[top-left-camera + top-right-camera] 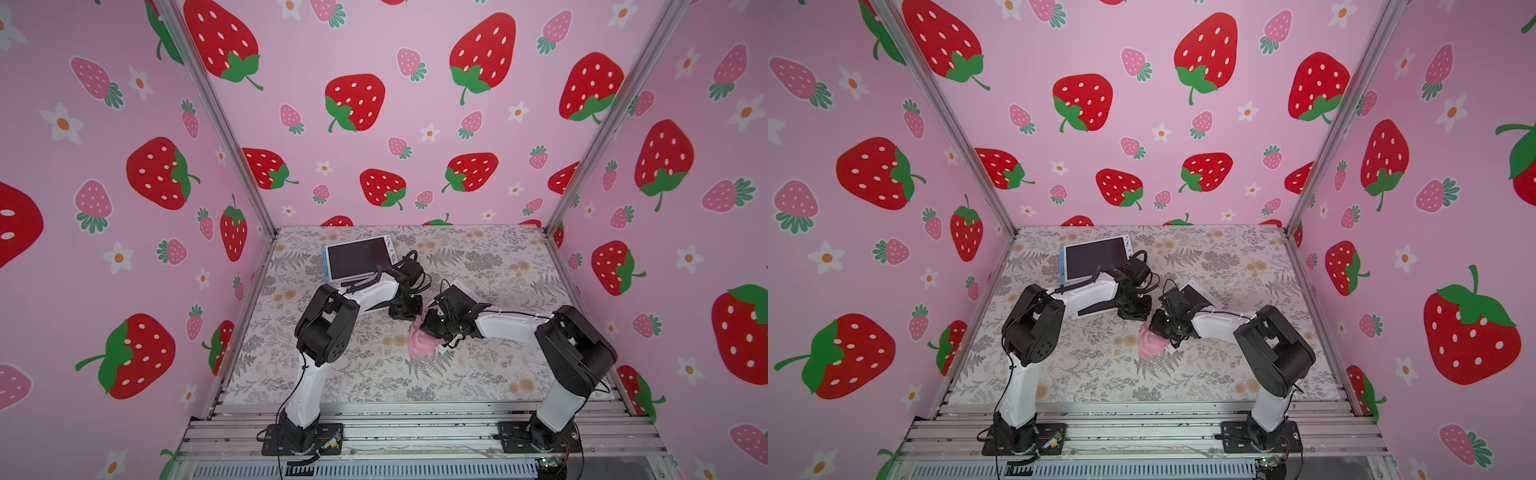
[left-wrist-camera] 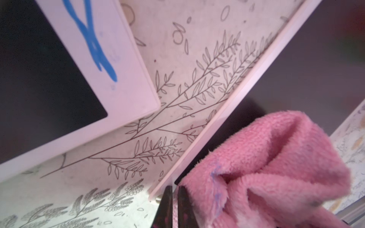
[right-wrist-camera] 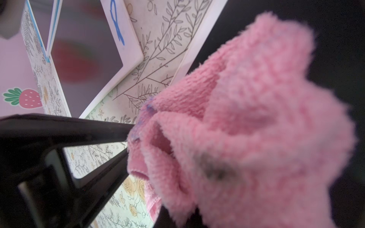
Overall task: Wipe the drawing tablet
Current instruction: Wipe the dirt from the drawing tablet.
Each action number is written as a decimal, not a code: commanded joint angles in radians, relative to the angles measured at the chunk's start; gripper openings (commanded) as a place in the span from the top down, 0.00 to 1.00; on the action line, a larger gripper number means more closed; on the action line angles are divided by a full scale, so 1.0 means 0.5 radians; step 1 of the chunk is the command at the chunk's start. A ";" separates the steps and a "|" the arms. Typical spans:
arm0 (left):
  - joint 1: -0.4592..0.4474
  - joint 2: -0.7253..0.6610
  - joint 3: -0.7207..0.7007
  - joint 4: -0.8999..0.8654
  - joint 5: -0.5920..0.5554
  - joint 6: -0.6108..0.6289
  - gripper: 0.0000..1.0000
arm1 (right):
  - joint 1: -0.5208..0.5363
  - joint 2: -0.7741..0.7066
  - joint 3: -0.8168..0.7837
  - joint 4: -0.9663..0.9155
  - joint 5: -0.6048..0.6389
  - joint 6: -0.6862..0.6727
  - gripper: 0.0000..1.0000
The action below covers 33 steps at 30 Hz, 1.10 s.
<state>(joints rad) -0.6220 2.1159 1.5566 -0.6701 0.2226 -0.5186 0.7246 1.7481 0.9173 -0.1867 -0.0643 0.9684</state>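
Drawing tablet: flat white-framed slab with a dark screen and a blue scribble on its frame [image 1: 357, 257], lying flat left of centre at the far side of the grey floral tabletop [image 1: 478, 374] in both top views; the third tablet fills the upper left of the left wrist view [image 2: 59, 69].
Second tablet: another white-framed dark-screened slab [image 1: 461, 293], right of centre, just behind the right gripper; apart from the third one, with a strip of bare floral surface between them in the left wrist view.
Third tablet: partly hidden under the left forearm, centre of a top view [image 1: 1094, 311].
Pink fluffy cloth [image 1: 422, 347]: bunched and hanging below the right gripper, lower centre; seen against the second tablet's dark screen in both wrist views, contact not clear.
Right gripper [image 1: 428, 328]: jaws clamped tight on a fold of the pink fluffy cloth.
Left gripper [image 2: 173, 189]: jaws all but together, tips just beside the second tablet's near corner and the cloth's edge; anything pinched between them impossible to tell.
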 commanded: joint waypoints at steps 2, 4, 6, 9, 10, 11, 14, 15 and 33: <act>0.024 -0.054 -0.072 -0.117 -0.225 0.045 0.92 | 0.023 0.020 -0.132 -0.287 -0.028 0.009 1.00; 0.029 -0.095 -0.075 -0.109 -0.237 0.055 0.91 | 0.024 0.019 -0.149 -0.278 -0.032 0.014 1.00; 0.029 -0.129 -0.079 -0.088 -0.214 0.054 0.88 | 0.024 0.022 -0.153 -0.271 -0.037 0.016 1.00; 0.019 -0.097 -0.029 -0.110 -0.184 0.074 0.88 | 0.023 0.030 -0.144 -0.265 -0.035 0.022 1.00; 0.014 -0.072 -0.006 -0.120 -0.122 0.084 0.88 | 0.025 0.033 -0.137 -0.266 -0.037 0.023 1.00; 0.004 -0.055 0.001 -0.110 -0.095 0.096 0.88 | 0.024 0.040 -0.130 -0.268 -0.037 0.021 1.00; -0.034 -0.056 0.003 -0.087 -0.059 0.127 0.85 | 0.025 0.055 -0.117 -0.277 -0.039 0.020 1.00; -0.047 -0.057 0.004 -0.093 -0.059 0.133 0.85 | 0.026 0.056 -0.116 -0.274 -0.037 0.021 1.00; -0.062 0.108 0.056 -0.256 -0.294 0.227 0.88 | 0.026 0.057 -0.123 -0.274 -0.049 0.021 1.00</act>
<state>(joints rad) -0.6548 2.1063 1.5536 -0.7433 0.1131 -0.4377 0.7246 1.7321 0.8921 -0.1753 -0.0761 0.9764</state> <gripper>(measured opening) 0.114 0.068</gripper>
